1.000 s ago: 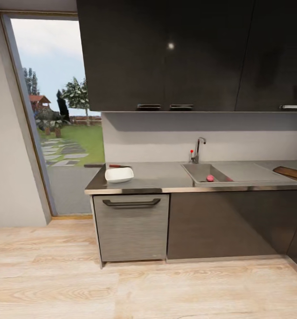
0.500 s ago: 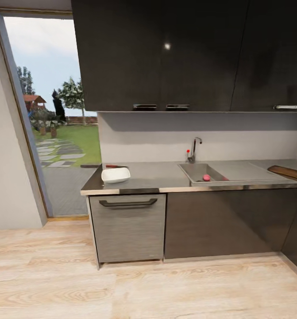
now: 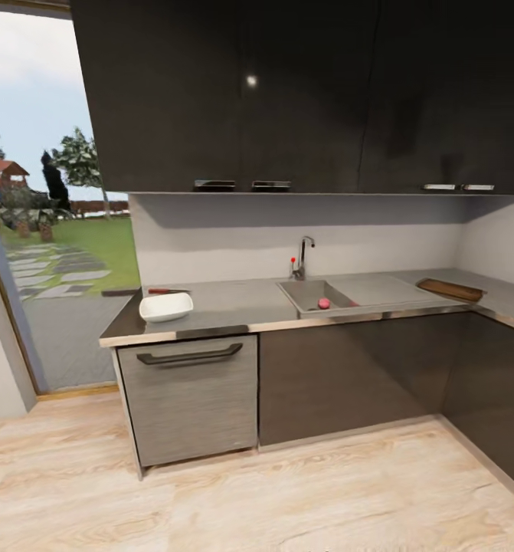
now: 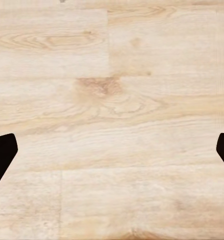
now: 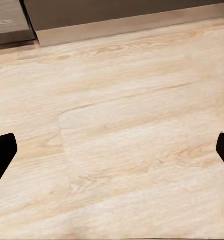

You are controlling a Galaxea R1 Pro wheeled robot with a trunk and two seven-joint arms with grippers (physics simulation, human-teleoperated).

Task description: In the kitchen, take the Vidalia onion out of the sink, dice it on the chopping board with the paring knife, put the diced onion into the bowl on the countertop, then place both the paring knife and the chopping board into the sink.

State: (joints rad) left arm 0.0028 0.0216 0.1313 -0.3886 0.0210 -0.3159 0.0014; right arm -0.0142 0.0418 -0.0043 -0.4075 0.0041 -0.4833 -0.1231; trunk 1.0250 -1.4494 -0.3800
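honestly you're just on the approach here, nothing's been touched yet. from the head view the vidalia onion (image 3: 324, 303) sits down in the sink (image 3: 306, 295), toward the basin's right side, with the chrome tap (image 3: 302, 257) behind it. the chopping board (image 3: 450, 289) lies flat on the countertop (image 3: 234, 303) well off to the right, near where the counter turns the corner. the white bowl (image 3: 165, 307) is at the far left end, and the paring knife (image 3: 167, 291) lies just behind it with its red handle showing.

the left gripper (image 4: 112, 150) and right gripper (image 5: 112, 150) are both spread wide with nothing between the fingers, just wood floor (image 3: 287, 498) under them. the right wrist view also catches the cabinet plinth (image 5: 132, 22).

my take: park the base square in front of the sink, a bit to its right if anything, so the onion and board are both in reach without another drive. the knife and bowl are way over left, so you'll probably have to shuffle for those anyway. get close enough that the counter edge doesn't block the arm dipping into the basin, and come down on the onion from above, since it's round and looks likely to roll if you nudge it sideways.
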